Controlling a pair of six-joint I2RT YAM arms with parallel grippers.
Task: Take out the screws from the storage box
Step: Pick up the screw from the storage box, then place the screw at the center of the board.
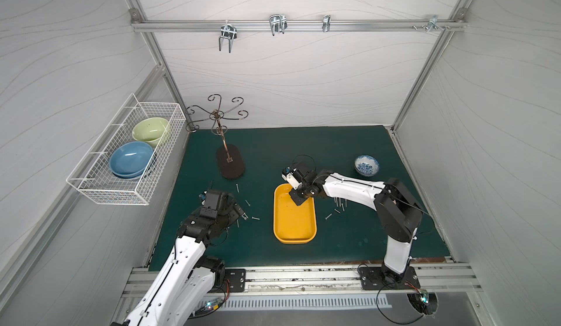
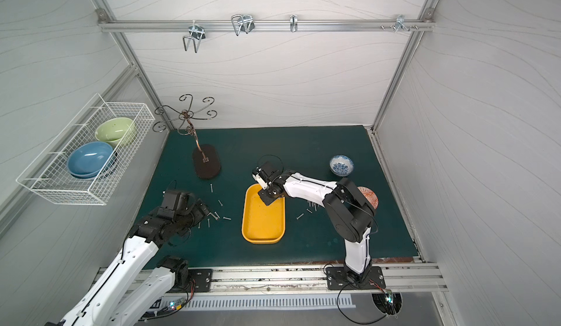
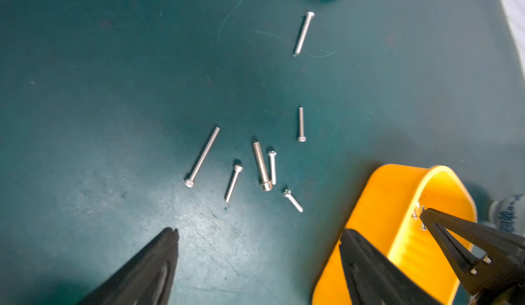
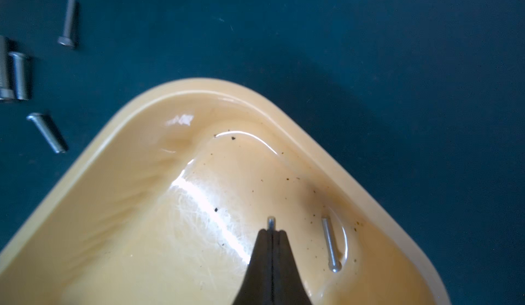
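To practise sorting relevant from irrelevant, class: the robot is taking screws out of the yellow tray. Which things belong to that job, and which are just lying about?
Job:
yellow tray
held screw, in the shut right claw
tray screw
mat screws
open left claw

Lying about:
wire basket
patterned bowl
metal stand
wall hooks

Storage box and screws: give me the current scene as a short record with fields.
storage box: yellow, upright on the green mat
right end effector: shut on held screw, inside the box
left end effector: open, empty, over the mat
loose screw: lying in the box near a corner
screws outside the box: seven on the mat by the left end effector; several more on the box's other side
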